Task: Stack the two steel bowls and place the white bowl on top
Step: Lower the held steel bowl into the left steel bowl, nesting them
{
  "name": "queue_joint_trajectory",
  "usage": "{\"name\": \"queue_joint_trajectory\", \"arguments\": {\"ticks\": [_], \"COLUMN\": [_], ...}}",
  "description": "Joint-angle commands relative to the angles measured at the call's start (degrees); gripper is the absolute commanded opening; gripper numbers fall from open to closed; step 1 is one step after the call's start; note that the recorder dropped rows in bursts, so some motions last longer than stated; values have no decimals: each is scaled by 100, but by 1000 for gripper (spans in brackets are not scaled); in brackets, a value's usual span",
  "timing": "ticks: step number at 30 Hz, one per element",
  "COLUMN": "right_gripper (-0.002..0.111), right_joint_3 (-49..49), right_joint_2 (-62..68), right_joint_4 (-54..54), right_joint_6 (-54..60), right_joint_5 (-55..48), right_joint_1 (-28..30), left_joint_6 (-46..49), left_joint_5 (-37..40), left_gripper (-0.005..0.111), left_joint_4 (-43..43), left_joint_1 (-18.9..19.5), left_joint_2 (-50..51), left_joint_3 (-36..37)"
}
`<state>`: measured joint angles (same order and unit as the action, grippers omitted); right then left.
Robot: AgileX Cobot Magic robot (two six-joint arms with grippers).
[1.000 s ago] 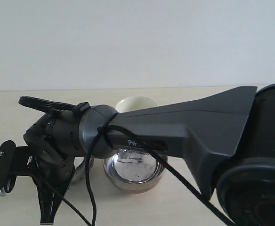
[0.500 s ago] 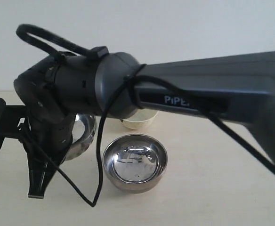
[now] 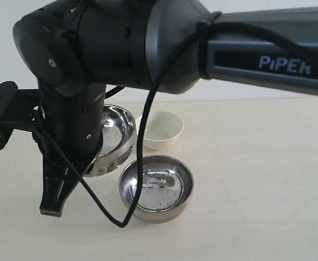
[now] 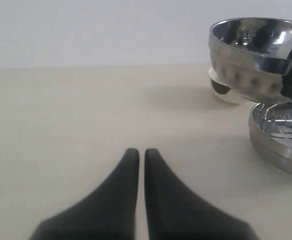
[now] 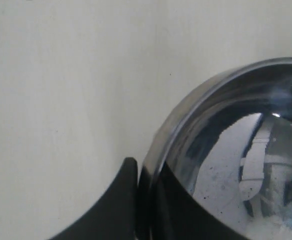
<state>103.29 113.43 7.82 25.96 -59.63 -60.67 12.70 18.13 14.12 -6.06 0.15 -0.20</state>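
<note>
**Right gripper** (image 5: 138,167): the jaws are closed on the rim of the dimpled steel bowl (image 5: 226,165), one finger inside the wall and one outside, with the thin edge pinched between them. The bowl hangs clear of the table (image 3: 257,179), slightly tilted. It is just beside and above the plain steel bowl (image 3: 157,187), which stands upright on the table. The white bowl (image 3: 162,128) stands beyond both in the exterior view, near the plain bowl but apart from it.

**Left gripper** (image 4: 142,152): the jaws are drawn together to a thin slit and hold nothing. It sits well above the table, apart from the bowls.

**Handling (judgement):** The steel bowls look thin-walled, stiff and light, and their polished skin is likely slippery under the pads. A one-sided rim pinch lets the bowl swing or slide. The hold is therefore best kept deep over the rim, and the bowl lowered level and centred over the plain one. Steel should nest in steel readily, but an off-centre landing may skate the lower bowl sideways. The white bowl looks like glazed ceramic, so it is probably heavier for its size, hard, and liable to chip. Its rim is the evident hold, with one finger inside.

**Hidden or unclear:**
- In the exterior view the arm covers the near side of the dimpled bowl, so the pinch itself shows only from the right wrist.
- In the right wrist view the frame cuts off most of that bowl.
- From the left wrist, the white bowl is largely hidden behind the dimpled bowl.
- The white bowl's underside cannot be made out.
- Whether the raised bowl's rim touches the white bowl cannot be told.
</note>
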Motion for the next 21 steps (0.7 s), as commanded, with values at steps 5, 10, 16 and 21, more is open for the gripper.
{"name": "queue_joint_trajectory", "arguments": {"ticks": [5,10,16,21], "right_gripper": [0,0,0,0], "right_joint_3": [6,-499,-1244,-1766], "right_joint_2": [-128,-600,-1195,-1482], "right_joint_4": [-254,-497,-782,-813], "right_joint_6": [-117,24,116,199], "right_joint_5": [-125,24,177,369], "right_joint_1": [180,433,824,934], "left_joint_6": [-36,-36,-36,-36], "left_joint_5": [-7,-7,-7,-7], "left_gripper": [4,4,4,4], "left_joint_4": [-4,-4,-4,-4], "left_joint_1": [13,13,13,13], "left_joint_2": [-15,-15,-15,-15], "left_joint_3": [20,20,20,20]}}
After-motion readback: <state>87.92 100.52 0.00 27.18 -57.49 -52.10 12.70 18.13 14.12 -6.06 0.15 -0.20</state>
